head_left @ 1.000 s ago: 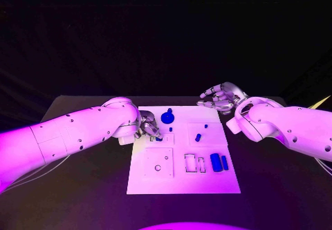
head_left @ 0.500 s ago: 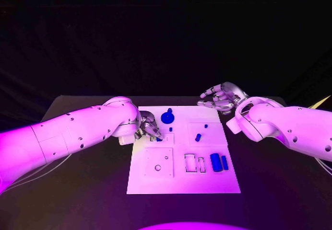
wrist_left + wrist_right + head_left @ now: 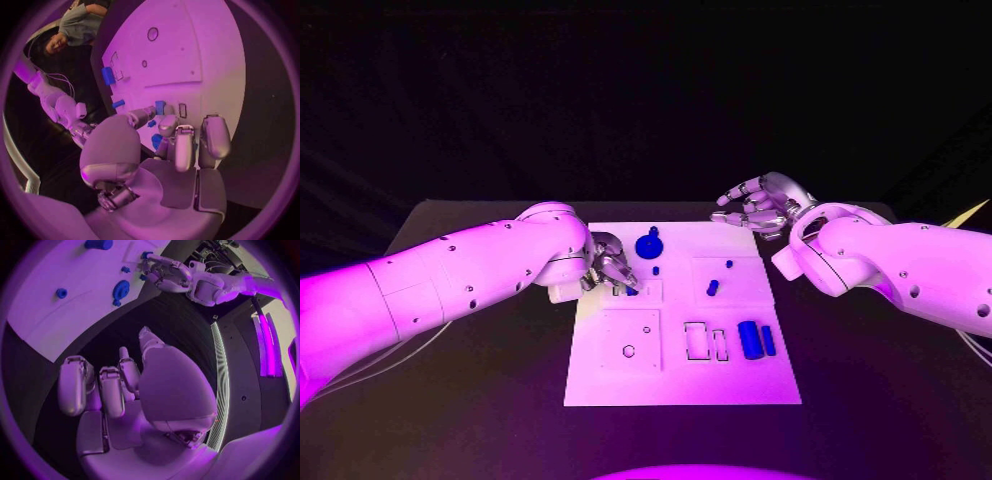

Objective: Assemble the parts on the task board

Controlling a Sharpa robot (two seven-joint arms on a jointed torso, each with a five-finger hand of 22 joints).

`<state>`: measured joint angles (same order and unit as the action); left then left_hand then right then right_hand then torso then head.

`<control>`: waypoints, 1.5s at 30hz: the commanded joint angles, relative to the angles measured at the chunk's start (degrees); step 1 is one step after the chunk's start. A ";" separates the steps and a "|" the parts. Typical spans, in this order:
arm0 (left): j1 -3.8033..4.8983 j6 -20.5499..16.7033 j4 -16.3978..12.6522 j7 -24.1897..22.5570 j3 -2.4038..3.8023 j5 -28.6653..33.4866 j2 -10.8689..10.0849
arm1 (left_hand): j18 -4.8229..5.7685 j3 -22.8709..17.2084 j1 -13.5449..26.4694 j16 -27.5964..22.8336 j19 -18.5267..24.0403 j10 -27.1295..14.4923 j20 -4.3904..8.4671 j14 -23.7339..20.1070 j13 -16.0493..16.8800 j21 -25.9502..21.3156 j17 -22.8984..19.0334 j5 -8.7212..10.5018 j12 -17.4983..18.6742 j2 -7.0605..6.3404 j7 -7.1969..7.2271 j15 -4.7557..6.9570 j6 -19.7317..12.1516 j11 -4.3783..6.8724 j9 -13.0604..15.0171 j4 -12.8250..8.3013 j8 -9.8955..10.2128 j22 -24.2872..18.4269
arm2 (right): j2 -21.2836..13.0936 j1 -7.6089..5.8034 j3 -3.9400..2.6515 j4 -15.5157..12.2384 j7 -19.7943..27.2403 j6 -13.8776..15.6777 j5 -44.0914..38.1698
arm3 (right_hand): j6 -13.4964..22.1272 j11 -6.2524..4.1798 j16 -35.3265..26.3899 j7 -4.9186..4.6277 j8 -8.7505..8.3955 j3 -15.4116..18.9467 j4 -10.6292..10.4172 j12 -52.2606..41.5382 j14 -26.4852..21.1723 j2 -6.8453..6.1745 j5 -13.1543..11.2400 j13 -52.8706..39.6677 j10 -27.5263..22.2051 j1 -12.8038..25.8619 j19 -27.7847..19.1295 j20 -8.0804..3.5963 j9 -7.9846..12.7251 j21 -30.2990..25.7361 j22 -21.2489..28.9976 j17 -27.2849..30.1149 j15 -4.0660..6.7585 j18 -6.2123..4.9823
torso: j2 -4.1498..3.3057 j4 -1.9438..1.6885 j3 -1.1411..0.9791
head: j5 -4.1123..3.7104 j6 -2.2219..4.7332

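Observation:
The white task board (image 3: 682,375) lies in the middle of the black table. My left hand (image 3: 609,270) is bent down over the board's left edge. Its thumb and a finger pinch a small blue part (image 3: 630,290) (image 3: 160,106) beside a rectangular slot (image 3: 182,110). A round blue piece (image 3: 649,243) (image 3: 120,290) stands near the far edge. A small peg (image 3: 656,270), two small blue parts (image 3: 711,287) (image 3: 728,264) and two blue cylinders (image 3: 757,339) sit further right. My right hand (image 3: 759,205) (image 3: 119,385) hovers beyond the board's far right corner, fingers loosely bent and holding nothing.
Outlined recesses (image 3: 630,338) (image 3: 697,340) mark the board's near half. Black table (image 3: 877,350) surrounds the board on both sides. My left forearm (image 3: 459,275) crosses the table's left part, and my right forearm (image 3: 906,265) lies over its right part.

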<state>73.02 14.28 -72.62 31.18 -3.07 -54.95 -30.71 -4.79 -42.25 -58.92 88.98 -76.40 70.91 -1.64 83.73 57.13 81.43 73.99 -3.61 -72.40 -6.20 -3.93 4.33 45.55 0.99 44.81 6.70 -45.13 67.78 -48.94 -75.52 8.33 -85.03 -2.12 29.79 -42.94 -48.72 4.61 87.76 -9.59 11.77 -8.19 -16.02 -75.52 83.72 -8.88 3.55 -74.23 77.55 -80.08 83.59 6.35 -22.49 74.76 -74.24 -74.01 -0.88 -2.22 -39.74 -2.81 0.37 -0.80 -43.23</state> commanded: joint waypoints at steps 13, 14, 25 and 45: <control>-0.11 -0.26 0.56 0.08 0.09 1.21 0.60 | 0.59 -9.45 0.95 1.02 -1.51 2.84 0.25 6.27 -0.40 1.00 16.01 -1.43 0.42 3.34 2.44 0.81 5.65 1.26 5.17 -2.56 -3.08 1.21 | 0.05 0.14 0.00 0.10 0.04 -0.25 -0.11 | 0.49 -0.07 -0.91 0.22 1.55 2.55 -0.21 0.34 4.81 1.58 0.68 -1.47 -0.96 0.51 -0.18 -0.34 -0.69 -0.67 -5.94 -10.69 0.73 -1.31 | 0.00 0.01 0.00 | 0.01 -0.08; -0.11 -0.34 0.58 0.08 0.11 1.24 0.62 | 0.55 -9.76 1.23 1.02 -1.34 1.93 0.18 6.27 -1.74 0.88 16.01 -1.41 1.35 3.48 2.19 0.67 5.09 1.05 5.10 -2.70 -2.52 0.98 | 0.05 0.14 0.00 0.10 0.04 -0.26 -0.11 | 0.49 -0.07 -0.91 0.22 1.55 2.55 -0.21 0.34 4.81 1.58 0.68 -1.47 -0.96 0.51 -0.18 -0.34 -0.69 -0.67 -5.94 -10.69 0.73 -1.31 | 0.01 0.01 0.01 | -0.01 -0.09; -0.09 -0.91 0.80 0.04 0.19 1.33 0.95 | 0.20 -12.18 1.19 0.19 0.00 -2.00 -1.26 5.63 -6.74 0.03 14.31 -1.76 5.07 3.38 -0.09 -0.92 2.17 -0.85 2.42 -5.35 3.64 -0.76 | 0.08 0.17 0.00 0.16 0.04 -0.42 -0.11 | 0.49 -0.07 -0.91 0.22 1.55 2.55 -0.21 0.34 4.81 1.58 0.68 -1.47 -0.96 0.51 -0.18 -0.34 -0.69 -0.67 -5.94 -10.69 0.73 -1.31 | -0.01 0.05 0.03 | -0.04 -0.12; -0.11 -1.25 0.91 0.01 0.22 1.90 0.99 | 0.34 -13.16 0.77 0.42 -0.67 -0.28 -1.43 5.82 -4.99 0.52 14.79 -2.67 3.58 2.58 0.25 -0.86 4.27 -0.62 3.29 -6.81 3.04 0.40 | 0.15 0.22 0.02 0.22 0.05 -0.57 -0.11 | 0.49 -0.07 -0.91 0.22 1.55 2.55 -0.21 0.34 4.81 1.58 0.68 -1.47 -0.96 0.51 -0.18 -0.34 -0.69 -0.67 -5.94 -10.69 0.73 -1.31 | 0.01 -0.04 0.04 | -0.15 -0.25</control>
<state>72.94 12.87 -71.62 31.30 -2.90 -53.24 -30.00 -4.80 -44.58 -57.49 88.97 -76.38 70.65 -2.69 83.65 52.06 81.42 73.99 -2.60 -67.74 -5.69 -5.34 3.17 47.22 -0.61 47.51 3.24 -41.92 67.58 -48.84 -75.33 8.35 -84.79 -2.14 29.38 -42.96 -48.70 4.61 87.75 -9.58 12.41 -8.13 -15.96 -75.52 83.72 -8.88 3.55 -74.23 77.55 -80.08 83.59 6.35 -22.49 74.76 -74.24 -74.01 -0.88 -2.22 -39.75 -2.83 0.44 -0.94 -43.46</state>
